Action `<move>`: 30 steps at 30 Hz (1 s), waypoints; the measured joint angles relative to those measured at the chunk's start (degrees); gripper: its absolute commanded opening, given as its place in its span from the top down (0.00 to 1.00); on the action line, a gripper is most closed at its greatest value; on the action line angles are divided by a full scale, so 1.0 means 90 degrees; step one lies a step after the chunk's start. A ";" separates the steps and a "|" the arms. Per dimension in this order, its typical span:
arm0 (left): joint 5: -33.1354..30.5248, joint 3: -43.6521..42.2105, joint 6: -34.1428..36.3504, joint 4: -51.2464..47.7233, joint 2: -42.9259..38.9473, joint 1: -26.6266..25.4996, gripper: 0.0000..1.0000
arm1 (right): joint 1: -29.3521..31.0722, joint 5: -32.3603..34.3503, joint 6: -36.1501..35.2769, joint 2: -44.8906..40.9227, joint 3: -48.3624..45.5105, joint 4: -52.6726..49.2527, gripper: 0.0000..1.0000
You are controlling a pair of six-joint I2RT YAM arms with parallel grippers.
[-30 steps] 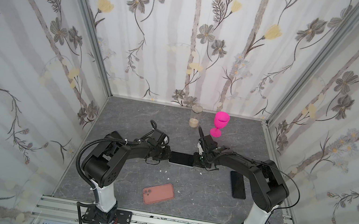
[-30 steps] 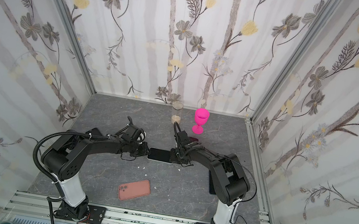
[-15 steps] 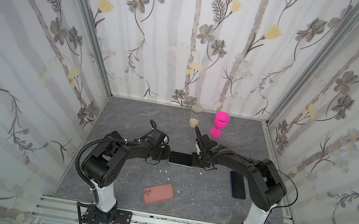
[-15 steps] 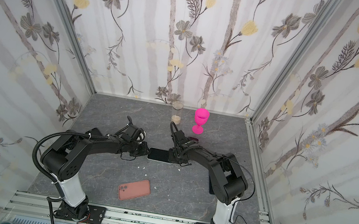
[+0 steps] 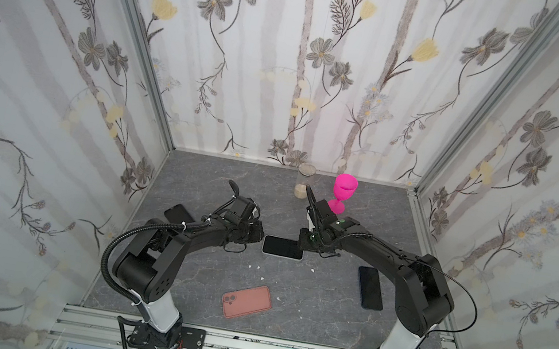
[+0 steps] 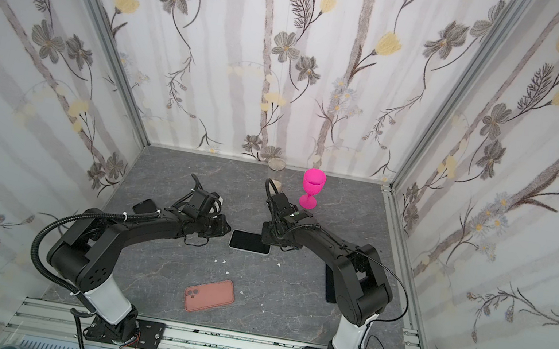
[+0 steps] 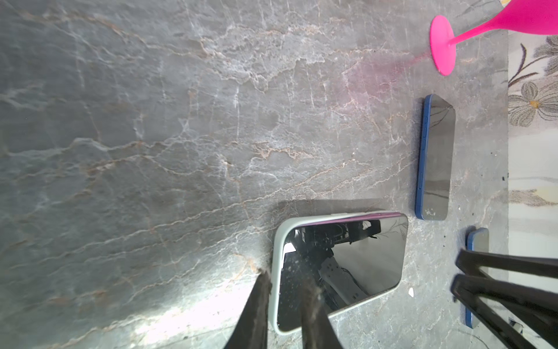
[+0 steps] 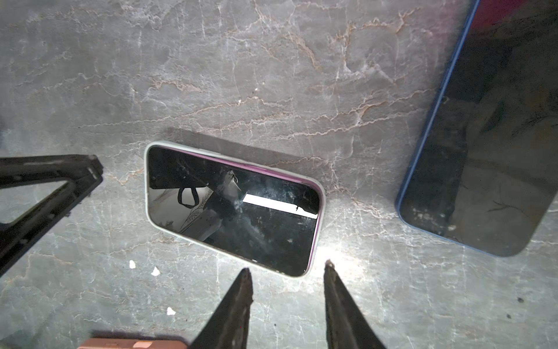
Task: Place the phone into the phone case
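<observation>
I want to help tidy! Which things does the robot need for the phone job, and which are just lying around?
In the job: phone, pale case, left gripper just off the case's edge, open right gripper.

Lying about: pink goblet, clear glass, blue phone, salmon case, dark phone.

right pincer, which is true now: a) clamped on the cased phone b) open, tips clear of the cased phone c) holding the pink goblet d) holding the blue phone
b: in the right wrist view the right pincer has its tips apart, flanking a corner of the cased phone with table showing on both sides.
</observation>
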 measured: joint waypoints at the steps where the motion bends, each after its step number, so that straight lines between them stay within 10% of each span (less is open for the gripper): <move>1: -0.0010 0.0000 0.0007 -0.0010 -0.0036 0.0010 0.81 | 0.0000 0.0019 -0.0002 -0.0046 0.0015 0.0000 0.60; 30: 0.0107 0.0347 0.0010 0.0032 0.0289 -0.0022 0.71 | -0.0559 -0.0396 -0.0549 0.0345 0.0158 0.0291 0.72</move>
